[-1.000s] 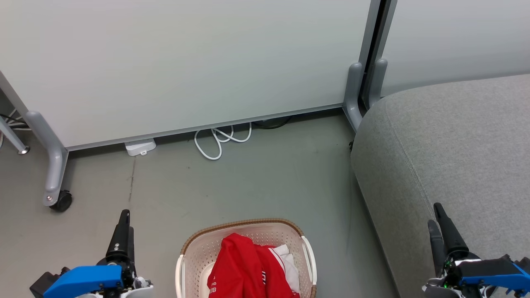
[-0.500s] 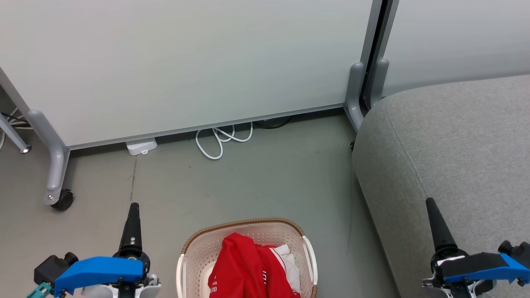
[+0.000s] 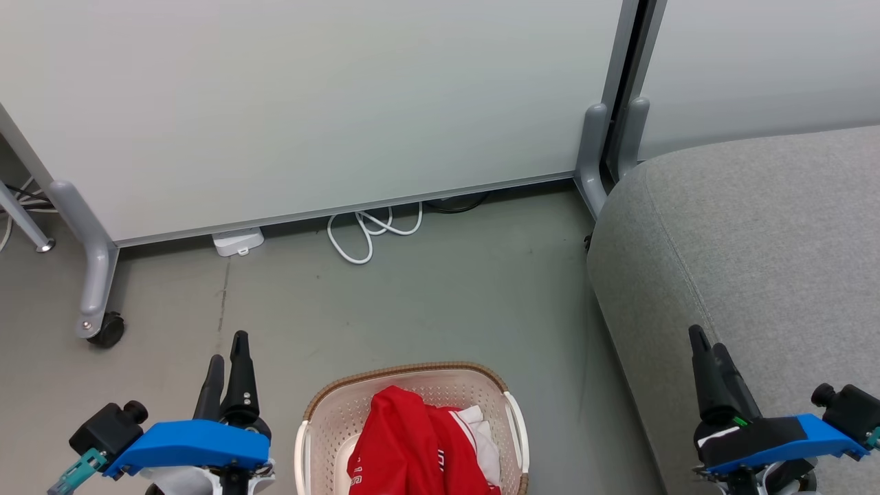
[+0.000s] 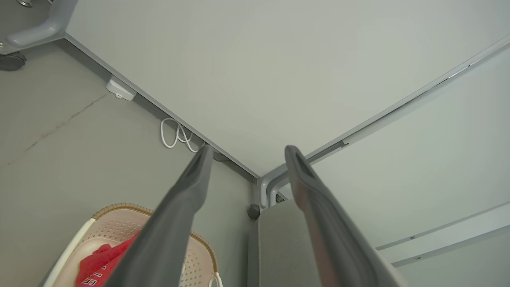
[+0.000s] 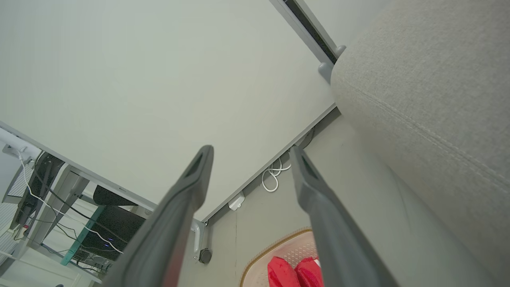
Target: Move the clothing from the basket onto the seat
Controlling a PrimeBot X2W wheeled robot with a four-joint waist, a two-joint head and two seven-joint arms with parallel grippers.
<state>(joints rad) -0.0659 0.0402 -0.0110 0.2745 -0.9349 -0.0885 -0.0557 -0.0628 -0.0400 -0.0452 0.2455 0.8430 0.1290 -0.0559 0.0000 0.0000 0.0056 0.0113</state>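
While untouched, clothing [image 3: 412, 447]: red heap inside basket [image 3: 405, 371], 6 o'clock.
Seat [image 3: 756, 240]: grey cushion, 3 o'clock of basket; rounded edge faces it.
Left end effector [image 3: 228, 347]: fingers wide apart, empty, 9 o'clock of basket.
Right end effector [image 3: 707, 339]: wide apart, empty, over seat edge.
Room: open floor [image 3: 447, 295] between; arms likely staged flanking basket.

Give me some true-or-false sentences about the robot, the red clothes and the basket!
1. The soft red fabric clothing lies inside the cream-white perforated plastic basket. True.
2. The basket stands on the big grey fabric seat. False: it stands on the grey floor beside the seat.
3. The left gripper is open and empty. True.
4. The right gripper is clutching the clothing. False: it is open and holds nothing.
5. A white looped cable lies on the floor by the pale wall panel. True.
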